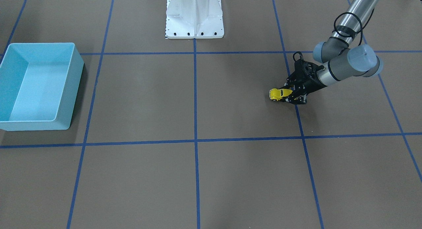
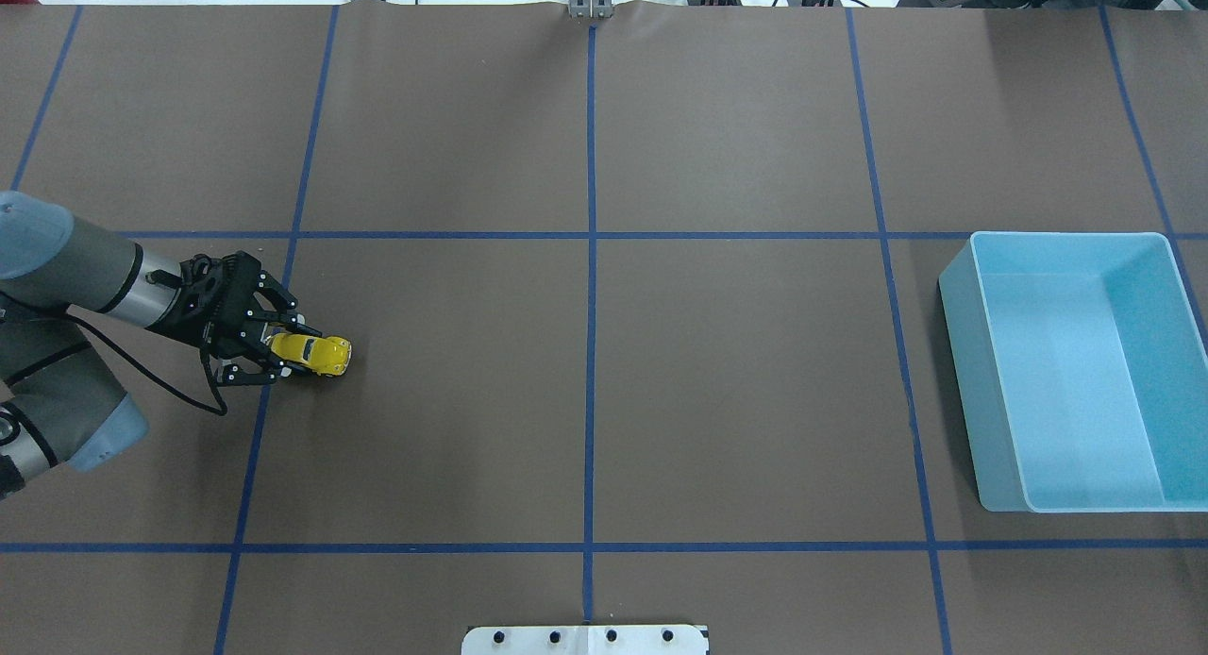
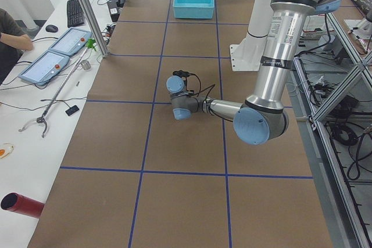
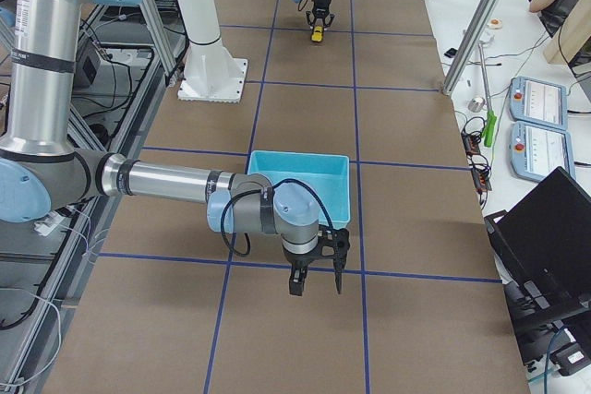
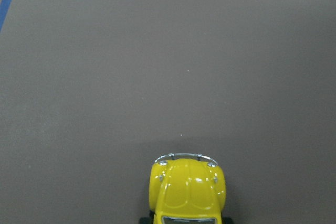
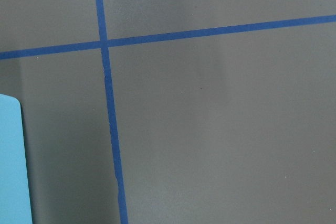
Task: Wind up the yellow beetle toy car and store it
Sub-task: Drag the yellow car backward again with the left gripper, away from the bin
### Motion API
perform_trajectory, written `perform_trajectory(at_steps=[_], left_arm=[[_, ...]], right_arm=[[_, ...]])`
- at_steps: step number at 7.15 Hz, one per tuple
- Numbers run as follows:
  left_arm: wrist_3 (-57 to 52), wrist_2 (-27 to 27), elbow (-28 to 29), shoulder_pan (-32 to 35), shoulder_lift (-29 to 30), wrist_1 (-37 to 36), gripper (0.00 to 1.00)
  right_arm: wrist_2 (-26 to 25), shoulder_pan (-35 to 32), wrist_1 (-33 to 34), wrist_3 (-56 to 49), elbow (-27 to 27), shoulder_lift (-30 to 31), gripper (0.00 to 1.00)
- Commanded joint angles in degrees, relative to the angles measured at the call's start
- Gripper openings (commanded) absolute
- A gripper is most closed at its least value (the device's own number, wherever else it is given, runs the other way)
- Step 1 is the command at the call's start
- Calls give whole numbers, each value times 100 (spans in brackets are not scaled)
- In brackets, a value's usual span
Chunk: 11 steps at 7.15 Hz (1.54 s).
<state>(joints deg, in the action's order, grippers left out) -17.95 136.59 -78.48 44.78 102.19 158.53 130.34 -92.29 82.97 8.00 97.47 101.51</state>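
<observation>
Left gripper (image 2: 286,351) low at the brown table (image 2: 661,400), fingers clamped on the rear of the yellow beetle toy car (image 2: 321,354) — light blue bin (image 2: 959,381) well apart, right gripper (image 4: 315,285) near that bin — spread cannot be told

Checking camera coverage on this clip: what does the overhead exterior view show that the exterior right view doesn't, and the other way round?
Only the overhead exterior: a close look at the left gripper, fingers closed on the rear of the yellow beetle toy car, which sits on the table.
Only the exterior right: the right gripper, hanging just off the near side of the light blue bin, and the operators' control panels.
Both: the car, the left gripper, the empty bin and the blue tape grid, though the car is tiny and far off in the exterior right.
</observation>
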Motion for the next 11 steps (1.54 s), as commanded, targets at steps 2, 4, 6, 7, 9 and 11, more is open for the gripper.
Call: perform_trajectory(at_steps=[2,4,6,7,9,11], left_arm=[[-94,149,-9,189,-207,38,0],[-95,140,0,215,-270,38,0],[-95,157,0,303,-270,64,0],[-95,131,0,295,-270,82,0],[-86,44,8,295,-296,152,0],[-86,8,44,260,-366,204,0]], right_arm=[[0,0,0,0,0,0,100],[0,0,0,0,0,9,100],[0,0,0,0,-9,9,100],[0,0,0,0,0,9,100],[0,0,0,0,0,9,100],[0,0,0,0,-9,9,100]])
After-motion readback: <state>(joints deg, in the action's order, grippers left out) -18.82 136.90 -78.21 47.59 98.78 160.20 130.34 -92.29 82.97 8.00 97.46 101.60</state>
